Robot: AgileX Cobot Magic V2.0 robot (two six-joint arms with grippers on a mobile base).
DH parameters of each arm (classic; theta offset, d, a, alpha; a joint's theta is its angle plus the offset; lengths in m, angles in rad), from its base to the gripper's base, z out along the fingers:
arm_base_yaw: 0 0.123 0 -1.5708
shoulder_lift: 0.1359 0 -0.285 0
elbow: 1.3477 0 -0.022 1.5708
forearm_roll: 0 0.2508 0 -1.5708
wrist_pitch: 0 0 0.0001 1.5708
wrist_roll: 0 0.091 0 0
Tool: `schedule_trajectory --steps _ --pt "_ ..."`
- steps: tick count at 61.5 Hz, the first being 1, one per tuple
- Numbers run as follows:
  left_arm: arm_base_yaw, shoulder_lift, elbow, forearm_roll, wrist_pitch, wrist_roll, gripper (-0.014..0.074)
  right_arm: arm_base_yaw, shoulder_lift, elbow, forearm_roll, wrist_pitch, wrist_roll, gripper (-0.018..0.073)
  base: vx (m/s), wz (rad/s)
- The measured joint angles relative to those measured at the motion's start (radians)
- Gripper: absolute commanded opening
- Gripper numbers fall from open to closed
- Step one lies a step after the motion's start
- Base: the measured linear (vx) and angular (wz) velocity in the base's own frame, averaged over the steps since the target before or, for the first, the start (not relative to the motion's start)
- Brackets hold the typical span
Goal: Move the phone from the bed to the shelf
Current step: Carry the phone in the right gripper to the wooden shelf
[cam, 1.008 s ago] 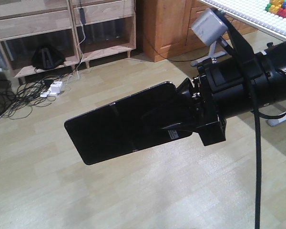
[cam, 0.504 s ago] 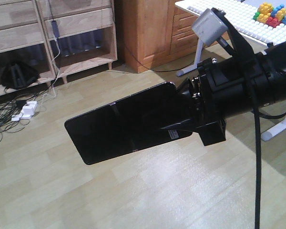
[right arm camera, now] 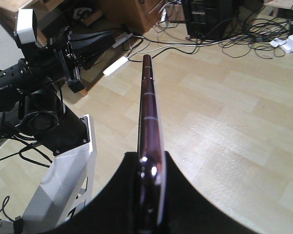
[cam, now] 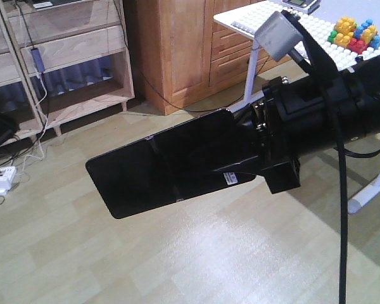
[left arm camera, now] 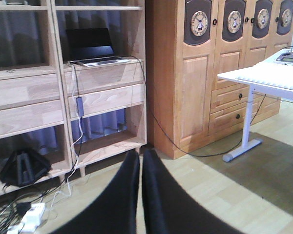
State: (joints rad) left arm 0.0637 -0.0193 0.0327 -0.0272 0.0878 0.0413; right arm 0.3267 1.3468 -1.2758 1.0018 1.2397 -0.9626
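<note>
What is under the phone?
Only pale wooden floor. The phone, clamped in the right gripper, hangs in the air. The floor patch straight behind it is covered.

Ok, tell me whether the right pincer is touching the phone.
Touching. The right wrist view shows the phone edge-on, its near end clamped inside the right pincer with no gap on either side.

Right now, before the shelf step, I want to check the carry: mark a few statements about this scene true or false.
The right jaws clamp the phone. True.
The phone rests on a shelf. False: it is held in the air over the floor.
The left jaws hold something. False: they are shut and empty.
An open laptop sits on the shelving unit. True.
</note>
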Motion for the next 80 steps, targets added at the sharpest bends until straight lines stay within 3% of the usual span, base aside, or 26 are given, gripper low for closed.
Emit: schedule_trajectory --steps 80 --pt "0.000 0.000 0.000 0.000 0.000 0.000 0.0001 0.000 0.000 0.000 -0.001 0.000 0.000 -0.0002 0.46 0.03"
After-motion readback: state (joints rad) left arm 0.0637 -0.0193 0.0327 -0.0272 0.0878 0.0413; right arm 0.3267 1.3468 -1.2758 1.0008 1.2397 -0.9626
